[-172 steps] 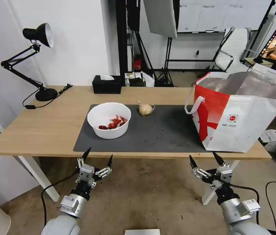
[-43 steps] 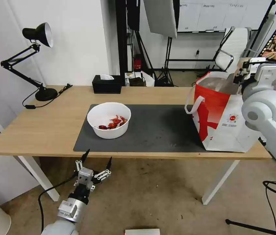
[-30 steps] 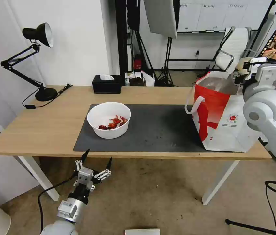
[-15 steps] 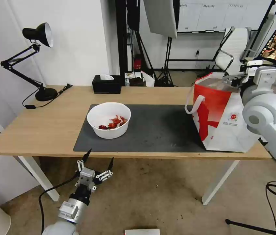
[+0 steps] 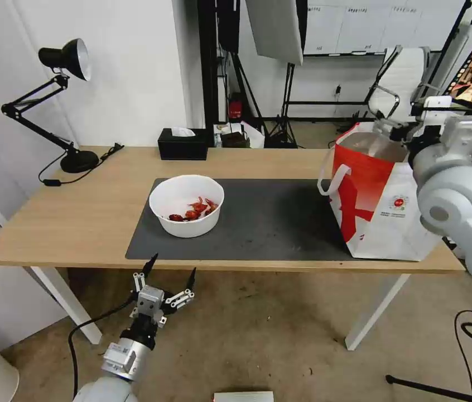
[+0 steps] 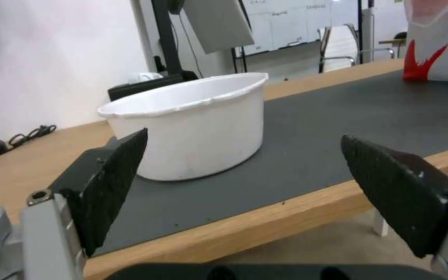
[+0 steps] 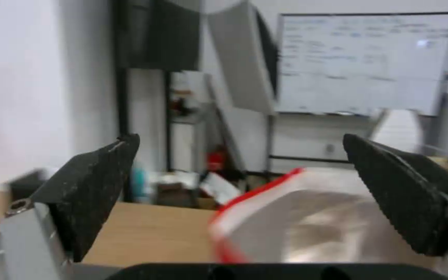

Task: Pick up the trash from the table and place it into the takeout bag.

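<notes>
Table point(image 5: 80, 223): long light wood top carrying a dark grey mat point(image 5: 269, 223).
Takeout bag point(image 5: 381, 218): upright at the mat's right end, mouth open, foil lining showing.
Bowl point(image 5: 187, 205): white, round, on the mat's left part, red scraps inside, well apart from the bag.
Right gripper point(image 7: 239, 194): raised above the bag's mouth, fingers spread, nothing between them.
Left gripper point(image 5: 169, 268): low before the table's front edge, spread wide and empty, facing the bowl.
</notes>
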Controlling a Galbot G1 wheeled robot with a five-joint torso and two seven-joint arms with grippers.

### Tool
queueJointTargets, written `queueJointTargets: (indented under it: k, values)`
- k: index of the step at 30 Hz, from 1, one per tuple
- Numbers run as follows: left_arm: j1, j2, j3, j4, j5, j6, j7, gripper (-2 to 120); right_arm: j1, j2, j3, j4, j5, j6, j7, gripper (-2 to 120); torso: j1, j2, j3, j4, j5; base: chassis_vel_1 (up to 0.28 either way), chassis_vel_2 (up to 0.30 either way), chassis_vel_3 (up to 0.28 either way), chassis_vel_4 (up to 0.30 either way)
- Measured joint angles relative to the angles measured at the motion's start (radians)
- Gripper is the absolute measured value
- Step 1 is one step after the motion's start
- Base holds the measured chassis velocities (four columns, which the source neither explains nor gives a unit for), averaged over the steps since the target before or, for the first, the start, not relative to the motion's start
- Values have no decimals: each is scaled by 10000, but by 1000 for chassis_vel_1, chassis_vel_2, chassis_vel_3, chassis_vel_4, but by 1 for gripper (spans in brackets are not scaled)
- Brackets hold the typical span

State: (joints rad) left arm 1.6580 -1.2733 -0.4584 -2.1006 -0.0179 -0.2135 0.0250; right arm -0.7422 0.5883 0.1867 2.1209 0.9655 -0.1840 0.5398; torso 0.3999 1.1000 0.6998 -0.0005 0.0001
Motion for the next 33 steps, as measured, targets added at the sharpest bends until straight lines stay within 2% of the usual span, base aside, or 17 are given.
queueJointTargets:
  k: [1,2,4,5,7,8,10,11,14,15,18,25,33]
  values:
    - [0,0,0,0,0,0,0,100,0,0,0,0,0,0,0,100,0,0,0,0,0,0,0,0,0]
    - [188,-140,-172,-96,30,-106,-1,100,-558,230,36,214,-395,453,-306,100,1,1,0,3,-8,0,0,0,0]
    - [475,-361,-436,-256,74,-250,-7,100,-1789,712,268,536,-1120,1233,-1080,100,1,-1,3,20,7,0,0,0,0]
    - [475,-361,-436,-256,74,-250,-7,100,-1789,712,268,536,-1120,1233,-1080,100,1,-1,3,20,7,0,0,0,0]
    - [516,-390,-498,-278,78,-303,-10,100,-3809,1244,975,803,-2099,2271,-2264,100,0,-1,0,7,-7,0,0,0,0]
    - [516,-390,-498,-278,78,-303,-10,100,-3809,1244,975,803,-2099,2271,-2264,100,0,-1,0,7,-7,0,0,0,0]
    - [515,-369,-509,-229,71,-337,-14,100,-5570,1781,1609,813,-3123,3174,-3022,100,0,-1,1,0,2,0,0,0,0]
    - [515,-369,-509,-229,71,-337,-14,100,-5570,1781,1609,813,-3123,3174,-3022,100,0,-1,1,0,2,0,0,0,0]
    - [514,-351,-481,-136,56,-371,-17,100,-7630,2748,2421,608,-4473,3951,-3429,100,0,-1,1,4,-1,0,0,0,0]
    - [514,-351,-481,-136,56,-371,-17,100,-7630,2748,2421,608,-4473,3951,-3429,100,0,-1,1,4,-1,0,0,0,0]
    - [508,-338,-445,-64,51,-380,-17,100,-8847,3543,2798,279,-5390,4258,-3524,100,-1,0,0,2,-1,0,0,0,0]
    - [450,-323,-407,29,50,-380,-17,100,-9484,4145,2664,-318,-6487,4201,-3405,100,-1,0,1,4,-1,0,0,0,0]
    - [443,-303,-419,39,35,-376,-15,100,-9426,4189,2432,-370,-6523,4019,-3345,100,1,0,2,7,-2,0,0,0,0]
